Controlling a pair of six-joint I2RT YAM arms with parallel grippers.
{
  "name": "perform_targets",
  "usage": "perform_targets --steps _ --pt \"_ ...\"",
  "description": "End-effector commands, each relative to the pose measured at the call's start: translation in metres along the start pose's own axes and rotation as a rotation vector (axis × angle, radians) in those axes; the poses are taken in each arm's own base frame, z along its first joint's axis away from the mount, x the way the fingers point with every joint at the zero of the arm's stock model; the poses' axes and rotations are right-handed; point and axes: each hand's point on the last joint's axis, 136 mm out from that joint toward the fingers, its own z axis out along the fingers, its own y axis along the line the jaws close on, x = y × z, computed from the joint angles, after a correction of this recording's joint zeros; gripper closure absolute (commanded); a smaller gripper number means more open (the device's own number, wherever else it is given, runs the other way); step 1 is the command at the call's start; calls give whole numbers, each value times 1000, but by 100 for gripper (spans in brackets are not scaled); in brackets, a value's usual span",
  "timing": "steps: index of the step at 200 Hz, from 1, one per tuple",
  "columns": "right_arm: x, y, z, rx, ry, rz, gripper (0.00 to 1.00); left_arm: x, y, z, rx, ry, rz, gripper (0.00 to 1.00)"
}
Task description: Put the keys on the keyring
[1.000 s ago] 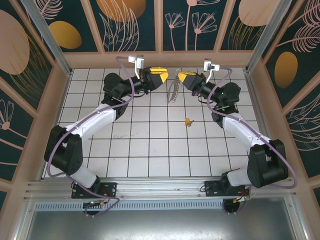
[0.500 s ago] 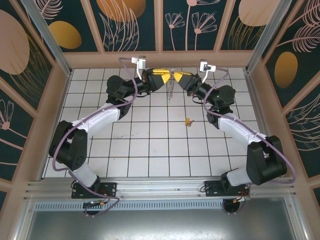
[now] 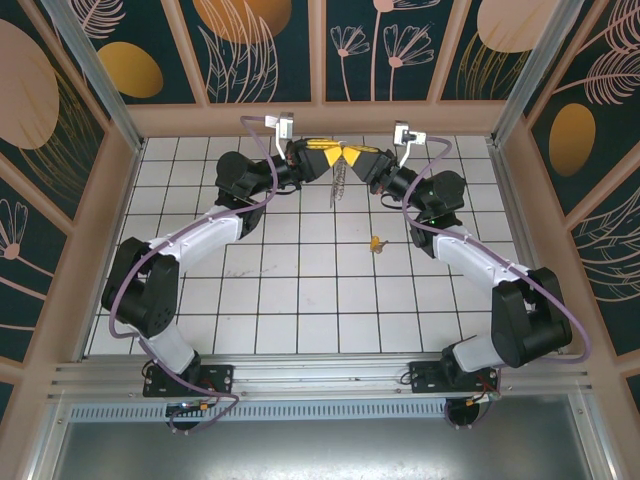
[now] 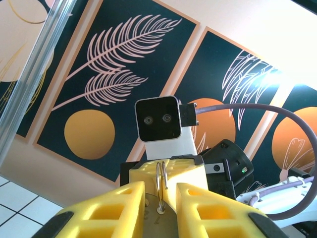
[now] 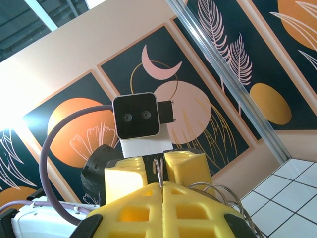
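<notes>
Left claw [image 3: 333, 152] and right claw [image 3: 350, 154] meet at twelve o'clock, past the keys [image 3: 376, 243] on the desk [image 3: 300, 300]. We see the right claw clamping the dangling keyring [image 3: 338, 180]. The left claw is narrow around it, and we cannot tell whether it grips.

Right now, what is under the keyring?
Bare table tiles show under the keyring, which hangs from the right gripper. The key lies apart, nearer the arm bases. The fingers leave the ring's top showing.
</notes>
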Motion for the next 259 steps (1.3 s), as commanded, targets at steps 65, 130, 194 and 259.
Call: perform_targets --steps 65,130,194,259 --pt "1 13 1 -29 20 -45 95 -7 -4 9 52 -15 30 100" --pt "-31 -2 -47 135 13 -139 42 3 -1 12 -14 122 120 100" --pt "-18 -1 -53 87 170 -188 47 15 -4 18 24 282 154 100" --pt "-5 -1 -39 45 206 -165 53 19 -7 17 45 310 150 100"
